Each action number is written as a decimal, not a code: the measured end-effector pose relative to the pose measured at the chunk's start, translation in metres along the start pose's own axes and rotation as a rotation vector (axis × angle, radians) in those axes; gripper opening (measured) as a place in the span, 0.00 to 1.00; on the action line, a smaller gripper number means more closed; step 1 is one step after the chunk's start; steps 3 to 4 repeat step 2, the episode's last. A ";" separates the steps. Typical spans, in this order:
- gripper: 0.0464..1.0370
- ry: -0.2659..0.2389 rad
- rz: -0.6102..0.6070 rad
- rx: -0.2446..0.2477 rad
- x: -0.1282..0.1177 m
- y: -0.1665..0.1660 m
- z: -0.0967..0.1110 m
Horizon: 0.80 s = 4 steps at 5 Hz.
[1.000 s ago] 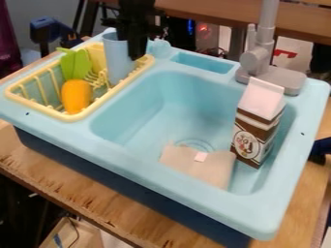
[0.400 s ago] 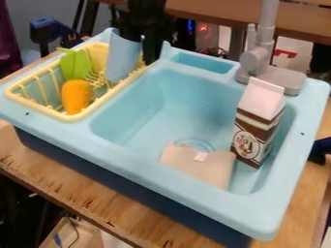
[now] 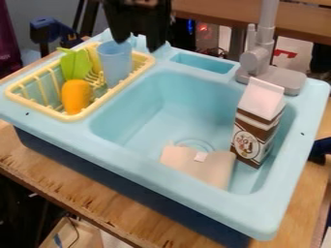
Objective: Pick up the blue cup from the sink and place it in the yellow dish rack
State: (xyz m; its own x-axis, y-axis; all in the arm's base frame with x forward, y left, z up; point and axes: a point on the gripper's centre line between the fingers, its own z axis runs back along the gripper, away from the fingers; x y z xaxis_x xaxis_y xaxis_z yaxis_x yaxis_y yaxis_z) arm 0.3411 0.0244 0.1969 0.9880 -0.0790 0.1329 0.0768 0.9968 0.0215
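Note:
The black gripper (image 3: 138, 42) hangs at the top of the view, over the back right end of the drying rack. Its two fingers stand apart with nothing gripped between them. Just below and to the left, a light blue cup (image 3: 115, 63) stands in the yellow rack (image 3: 79, 116), its rim facing up. An orange carrot (image 3: 76, 96) with green leaves (image 3: 75, 65) lies in the rack's left part. In the sink basin, a brown and white carton (image 3: 257, 123) stands tilted at the right, beside a beige flat piece (image 3: 197, 165) on the bottom.
A grey faucet (image 3: 271, 72) rises behind the basin's right side. The light blue sink (image 3: 155, 167) rests on a wooden table (image 3: 84, 186). A shallow tray recess (image 3: 202, 63) lies along the sink's back edge.
My gripper has risen from the cup and let it go. The cup, tilted about half a second ago, now stands more upright in the rack.

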 end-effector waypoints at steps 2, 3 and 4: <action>0.97 0.026 0.061 0.024 -0.039 -0.003 0.026; 0.97 0.026 0.061 0.024 -0.039 -0.003 0.026; 0.97 0.026 0.061 0.024 -0.039 -0.003 0.026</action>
